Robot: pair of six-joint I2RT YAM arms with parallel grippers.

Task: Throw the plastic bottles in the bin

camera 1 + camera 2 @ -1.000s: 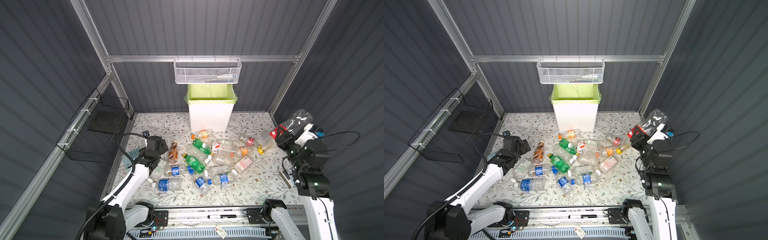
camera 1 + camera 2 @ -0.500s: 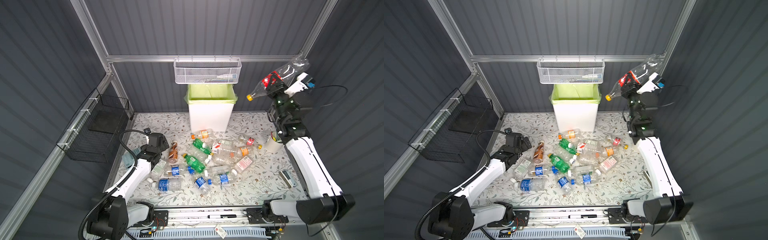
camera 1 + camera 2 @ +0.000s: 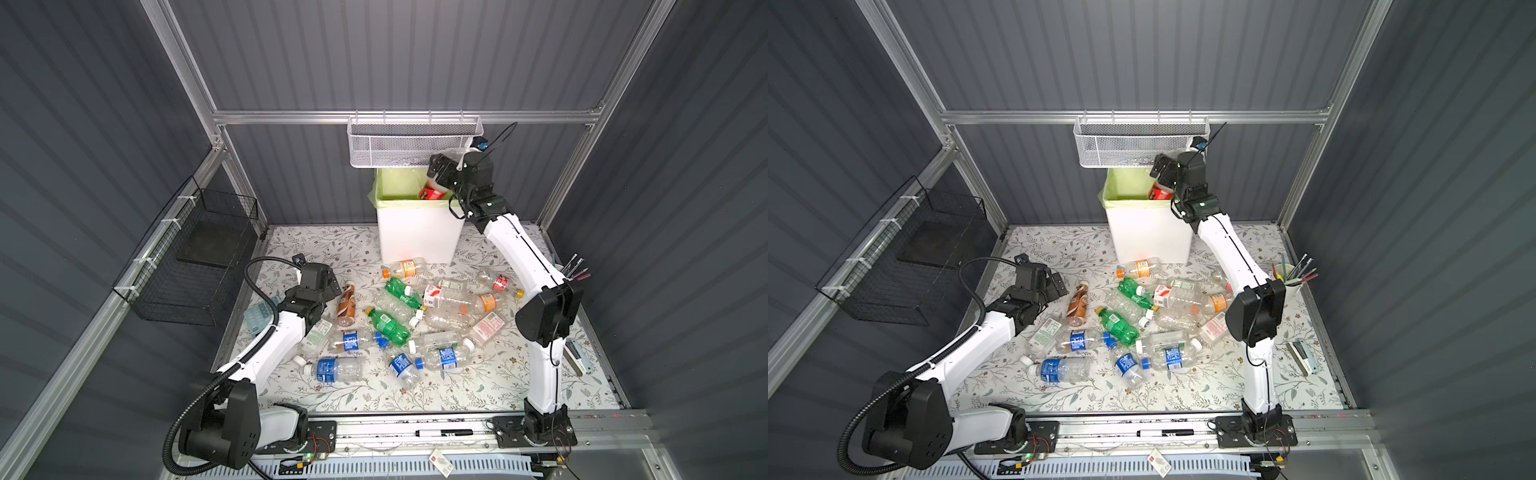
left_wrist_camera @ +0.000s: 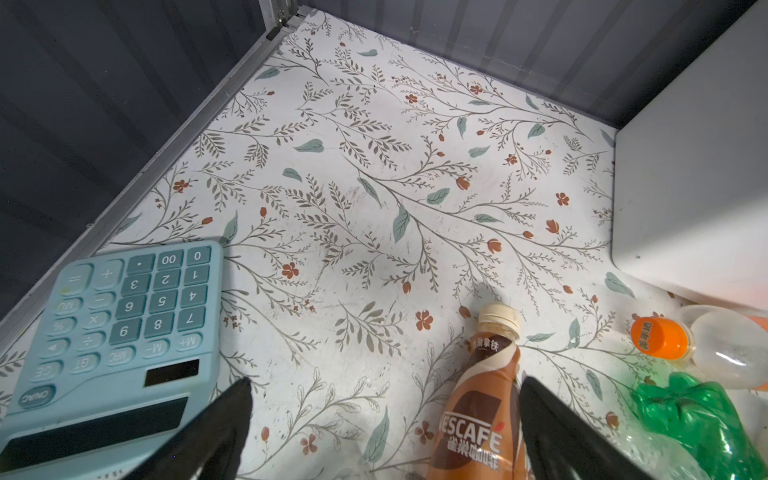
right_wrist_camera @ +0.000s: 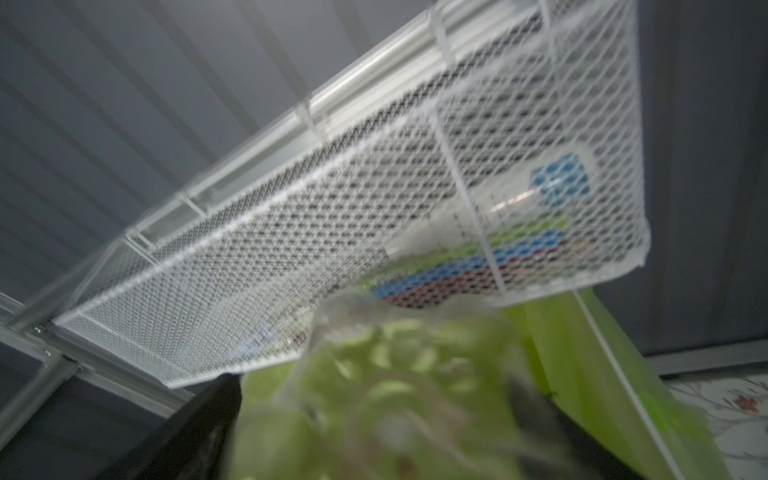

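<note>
The red-labelled bottle (image 3: pixel 432 192) dips into the mouth of the bin (image 3: pixel 417 239), upper middle in both top views, and is largely hidden by my right pincer (image 3: pixel 441 173) above it. That pincer's jaws are spread wide; blur hides any contact. The other plastic bottles (image 3: pixel 390 326) litter the worktop (image 3: pixel 478 386) mid-frame. My left pincer (image 4: pixel 384 386) gapes wide, with the brown bottle (image 4: pixel 478 419) beside one finger, its base cut off.

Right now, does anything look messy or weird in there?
Yes. The plastic bottles lie tipped over across the flowery mat, several squashed. A blue calculator, no bottle, lies near the left pincer. A red-labelled bottle shows in the mouth of the bin under the right pincer.
</note>
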